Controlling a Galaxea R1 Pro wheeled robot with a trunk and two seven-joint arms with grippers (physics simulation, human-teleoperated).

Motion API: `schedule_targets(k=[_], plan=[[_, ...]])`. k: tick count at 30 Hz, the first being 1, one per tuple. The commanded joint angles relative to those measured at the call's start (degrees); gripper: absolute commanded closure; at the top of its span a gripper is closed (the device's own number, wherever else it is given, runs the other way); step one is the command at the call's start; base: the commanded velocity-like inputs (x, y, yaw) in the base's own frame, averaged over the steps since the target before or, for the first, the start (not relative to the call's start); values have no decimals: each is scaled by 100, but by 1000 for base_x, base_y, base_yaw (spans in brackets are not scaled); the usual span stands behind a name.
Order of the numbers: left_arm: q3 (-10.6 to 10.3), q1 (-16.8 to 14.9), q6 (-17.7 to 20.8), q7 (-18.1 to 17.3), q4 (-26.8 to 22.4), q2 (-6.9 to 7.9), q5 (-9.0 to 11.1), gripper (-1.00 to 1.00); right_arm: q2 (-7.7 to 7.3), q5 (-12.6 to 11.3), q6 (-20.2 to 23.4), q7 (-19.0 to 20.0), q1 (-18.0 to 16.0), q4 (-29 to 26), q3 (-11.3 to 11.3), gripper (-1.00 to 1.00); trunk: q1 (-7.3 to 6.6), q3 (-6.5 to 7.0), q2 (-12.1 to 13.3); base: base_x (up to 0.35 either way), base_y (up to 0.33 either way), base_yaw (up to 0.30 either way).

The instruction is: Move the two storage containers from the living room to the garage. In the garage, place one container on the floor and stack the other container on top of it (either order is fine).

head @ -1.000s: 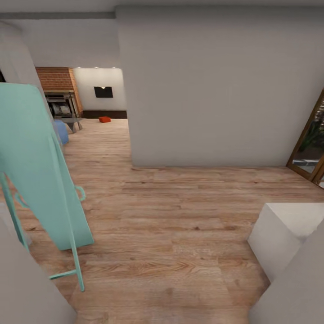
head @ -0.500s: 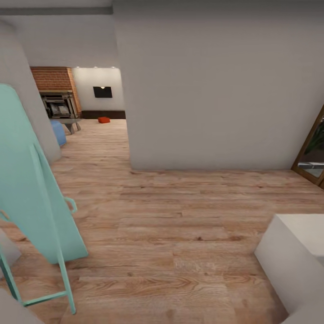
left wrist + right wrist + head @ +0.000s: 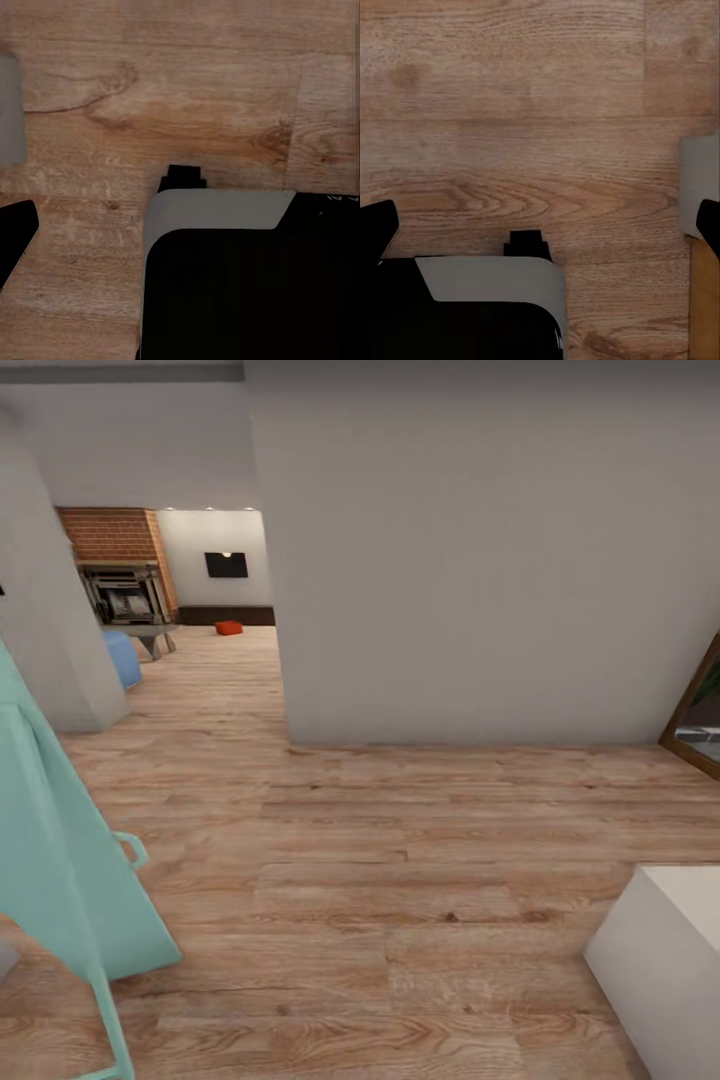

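Far ahead of you, one container (image 3: 229,627) shows as a small red-orange box on the plank floor (image 3: 400,880) of the living room (image 3: 200,575). It sits just in front of the long dark cabinet (image 3: 225,616) and below the wall TV (image 3: 226,564). At this range its ribbing and depth cannot be made out, so you cannot tell which of the two boxes it is.

Left of the container stands one red-brick fireplace (image 3: 115,565), with one grey low table (image 3: 142,632) in front of it and one blue rounded object (image 3: 121,658) beside that.

Between you and that room rises one broad white wall (image 3: 480,560), its left edge bounding the passage. One white pillar (image 3: 45,620) bounds the passage on the other side. Nearer, at your left, leans one turquoise board (image 3: 55,860) on a thin frame of the same colour. One white block (image 3: 665,960) sits at your lower right. One wood-framed glass panel (image 3: 700,720) stands at the far right.

In the left wrist view, the plank floor (image 3: 187,97) lies beyond a dark, grey-edged housing; the left hand's opening cannot be told. In the right wrist view, the plank floor (image 3: 532,112) again lies beyond a similar housing; the right hand's opening cannot be told either.
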Motion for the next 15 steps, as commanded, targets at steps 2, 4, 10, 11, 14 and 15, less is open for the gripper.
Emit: schedule_targets(k=[2,4,10,11,14,15], plan=[[-34,-9,-34,3,22,-6,59,-100,4,-32,-32,-10,-8,18,37,-100,4,-6,-3,341,0,0],[-34,-9,-35,3,22,-7,59,-100,6,-32,-32,-10,-8,18,37,-100,4,-6,-3,341,0,0],[-34,-9,-34,3,22,-2,59,-100,9,-31,-32,-10,-8,18,37,-100,4,-6,-3,341,0,0],[-34,-9,-34,3,22,-2,59,-100,10,-32,-32,-10,-8,18,37,-100,4,-6,-3,341,0,0],[-34,-9,-34,3,22,-1,59,-100,10,-32,-32,-10,-8,18,37,-100,4,-6,-3,341,0,43],[-34,-9,-34,3,22,-1,59,-100,10,-32,-32,-10,-8,18,37,-100,4,-6,-3,341,0,125]])
